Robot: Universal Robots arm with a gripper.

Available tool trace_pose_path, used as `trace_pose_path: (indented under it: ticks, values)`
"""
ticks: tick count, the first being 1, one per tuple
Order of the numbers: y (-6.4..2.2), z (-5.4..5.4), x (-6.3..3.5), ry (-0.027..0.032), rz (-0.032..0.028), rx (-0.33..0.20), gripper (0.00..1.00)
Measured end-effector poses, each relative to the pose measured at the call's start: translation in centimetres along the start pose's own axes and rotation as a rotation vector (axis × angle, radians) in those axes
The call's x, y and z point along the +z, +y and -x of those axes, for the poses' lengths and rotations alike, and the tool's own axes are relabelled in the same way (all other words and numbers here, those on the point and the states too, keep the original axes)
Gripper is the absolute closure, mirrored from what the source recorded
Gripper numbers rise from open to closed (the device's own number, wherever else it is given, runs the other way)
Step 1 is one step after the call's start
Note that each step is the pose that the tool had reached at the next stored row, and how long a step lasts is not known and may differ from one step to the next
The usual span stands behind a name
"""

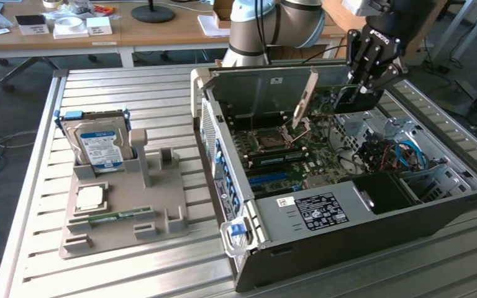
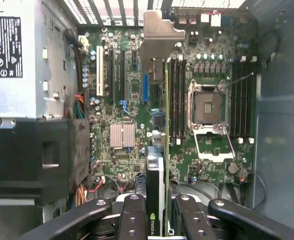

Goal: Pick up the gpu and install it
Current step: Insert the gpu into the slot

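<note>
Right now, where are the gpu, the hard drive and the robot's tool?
gpu (image 2: 155,187): wrist view, on its dark upper edge.
hard drive (image 1: 97,146): exterior view, on its blue-white label.
tool (image 1: 362,87): exterior view, between its fingertips.

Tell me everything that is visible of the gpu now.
The gpu is a thin rectangular card with a dark face, green circuit board and pale metal bracket at one end. The gripper holds it between its fingers, on edge, over the motherboard inside the open computer case. In the wrist view it appears edge-on, with a green logo near the fingers. It seems not yet seated in a slot.
</note>
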State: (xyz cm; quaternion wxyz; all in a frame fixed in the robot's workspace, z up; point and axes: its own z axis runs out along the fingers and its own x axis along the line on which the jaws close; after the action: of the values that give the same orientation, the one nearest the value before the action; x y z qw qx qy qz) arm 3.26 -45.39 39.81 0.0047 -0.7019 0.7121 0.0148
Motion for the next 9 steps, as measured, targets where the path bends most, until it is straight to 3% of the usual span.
trace_pose_path:
  ticks: [9]
  values:
    - [1.29, -0.1, 1.32, 0.0003, 0.0000, 0.000, 0.73]
